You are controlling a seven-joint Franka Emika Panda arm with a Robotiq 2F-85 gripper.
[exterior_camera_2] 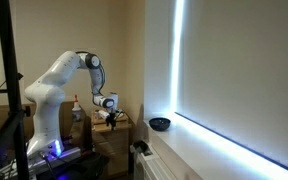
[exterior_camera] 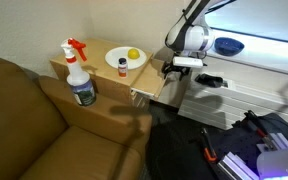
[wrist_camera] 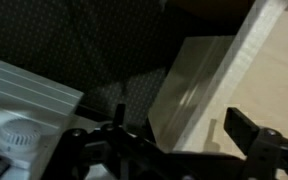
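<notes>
Wrist view gives me the claw [wrist_camera: 169,150] with its two dark fingers [wrist_camera: 246,132] spread wide and nothing between them. Under it I see the pale wooden edge of the worktop [wrist_camera: 269,70] on the right, dark speckled carpet [wrist_camera: 94,50] in the middle and a white ribbed heater [wrist_camera: 24,90] at the lower left, so the claw straddles the worktop's edge, one finger over its top. In an exterior view the claw [exterior_camera: 177,68] hovers at the end of the wooden worktop [exterior_camera: 99,52], touching nothing that I can make out. The nearest things are a white plate [exterior_camera: 112,58] on the worktop's near end, carrying a yellow fruit [exterior_camera: 133,54] and a small dark-capped bottle [exterior_camera: 122,67] at its front. A spray bottle [exterior_camera: 81,75] with a red trigger stands upright farther along, on the arm of the brown couch [exterior_camera: 19,110]. A dark bowl [exterior_camera: 227,45] sits on the window sill behind the claw. In an exterior view from the room's far side, the white arm [exterior_camera_2: 59,75] bends forward and the claw [exterior_camera_2: 112,118] points down; the bowl [exterior_camera_2: 160,124] lies well apart on the sill.
</notes>
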